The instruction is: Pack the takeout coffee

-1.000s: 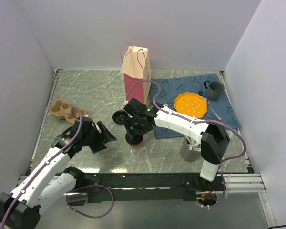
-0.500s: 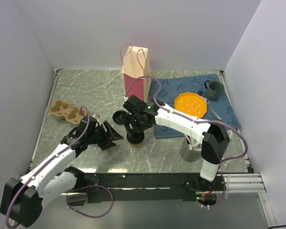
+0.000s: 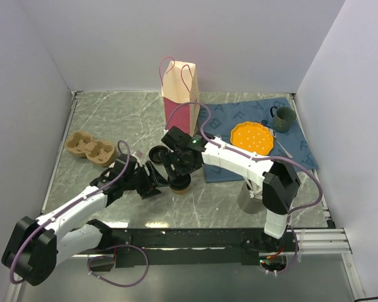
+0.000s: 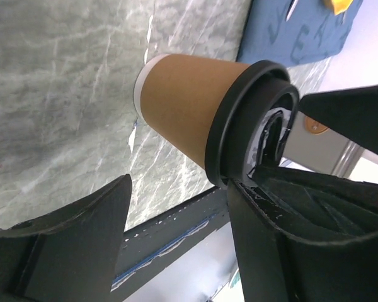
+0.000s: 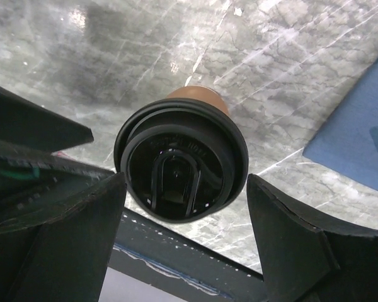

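Brown kraft takeout coffee (image 3: 178, 183) is being straddled from above by the right gripper (image 5: 184, 202), fingers apart, in front of the paper bag (image 3: 179, 88); left gripper (image 3: 154, 180), also spread, is being lined up sideways, probably for a sidewall grab.

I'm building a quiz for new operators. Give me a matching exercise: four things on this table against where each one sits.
1 takeout coffee
2 paper bag
3 orange plate
4 cup carrier

A on the blue cloth
B left side of the table
C under the right gripper
D upright at the back

Pairs: 1-C, 2-D, 3-A, 4-B.
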Controlling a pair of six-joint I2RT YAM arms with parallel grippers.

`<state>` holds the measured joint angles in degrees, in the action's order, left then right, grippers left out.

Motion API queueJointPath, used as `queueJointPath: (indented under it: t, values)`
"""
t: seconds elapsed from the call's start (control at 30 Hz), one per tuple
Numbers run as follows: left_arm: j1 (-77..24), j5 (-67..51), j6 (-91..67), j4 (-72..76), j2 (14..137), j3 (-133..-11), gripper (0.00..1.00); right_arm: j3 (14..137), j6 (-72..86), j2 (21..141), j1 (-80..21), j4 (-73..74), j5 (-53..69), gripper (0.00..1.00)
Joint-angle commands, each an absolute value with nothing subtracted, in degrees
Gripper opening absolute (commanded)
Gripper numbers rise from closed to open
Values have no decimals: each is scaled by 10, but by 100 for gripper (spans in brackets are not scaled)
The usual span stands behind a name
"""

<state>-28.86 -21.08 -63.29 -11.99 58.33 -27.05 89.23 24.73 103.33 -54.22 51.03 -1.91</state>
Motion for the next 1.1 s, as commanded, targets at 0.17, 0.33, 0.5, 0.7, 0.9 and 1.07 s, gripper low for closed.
queueJointPath:
  t: [0.17, 0.33, 0.5, 0.7, 0.9, 1.07]
  values:
    - [-323, -141, -648, -112, 621, -276, 60, 877, 243, 1049, -536, 487, -14, 82]
    - [-325, -113, -645, -144, 633, -260, 60, 853, 245, 1043, -536, 477, -12, 80]
    - [-325, -108, -642, -156, 630, -272, 63, 848, 248, 1040, -534, 480, -15, 80]
    - [-325, -104, -624, -217, 607, -361, 73, 867, 244, 1041, -531, 490, -18, 76]
    - [-324, -65, -604, -311, 563, -438, 78, 881, 247, 1029, -530, 501, -16, 83]
    - [-324, -26, -596, -357, 508, -454, 81, 899, 243, 1017, -531, 512, -18, 84]
